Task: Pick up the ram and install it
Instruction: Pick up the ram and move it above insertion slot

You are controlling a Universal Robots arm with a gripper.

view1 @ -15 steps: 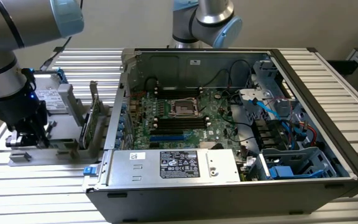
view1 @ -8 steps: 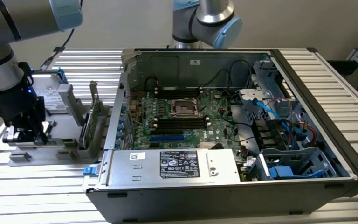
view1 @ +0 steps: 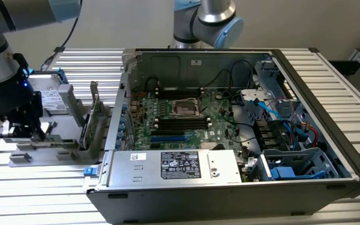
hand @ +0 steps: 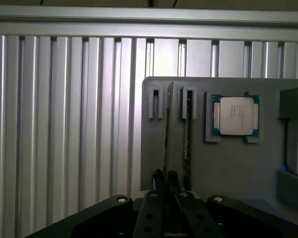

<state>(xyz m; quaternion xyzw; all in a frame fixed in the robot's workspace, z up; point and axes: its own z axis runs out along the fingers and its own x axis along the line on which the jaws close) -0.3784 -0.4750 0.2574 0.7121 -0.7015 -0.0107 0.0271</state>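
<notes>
As far as I can tell, the ram (hand: 167,129), a long thin green circuit-board stick seen edge-on here, has left its parking spot. It's held on its edge above the flat grey plastic holder tray (hand: 223,163), with its far end clear of the small grey bracket. The black two-finger gripper (hand: 166,177) is right down on its near end, and the fingertips look pinched onto the board from both sides, so I'd call that a closed grip on the stick rather than open jaws hovering. Just beside it is a second thin green memory stick (hand: 186,134), still parked in the tray and untouched. A bit further along the tray there's a square silver processor chip with a green border (hand: 236,115) lying flat in its own pocket. The tray sits on the ribbed aluminium desk (view1: 42,187), over on the exterior view's left, well apart from the open black metal computer case (view1: 330,154). Inside that case the green motherboard (view1: 214,105) has rows of long black memory slots (view1: 181,123), and they look empty to me, though it's hard to be sure. So progress-wise, the grab and the lift out of the holder seem to be done. The carry over to the case and the actual seating in a slot are both left to do.
</notes>
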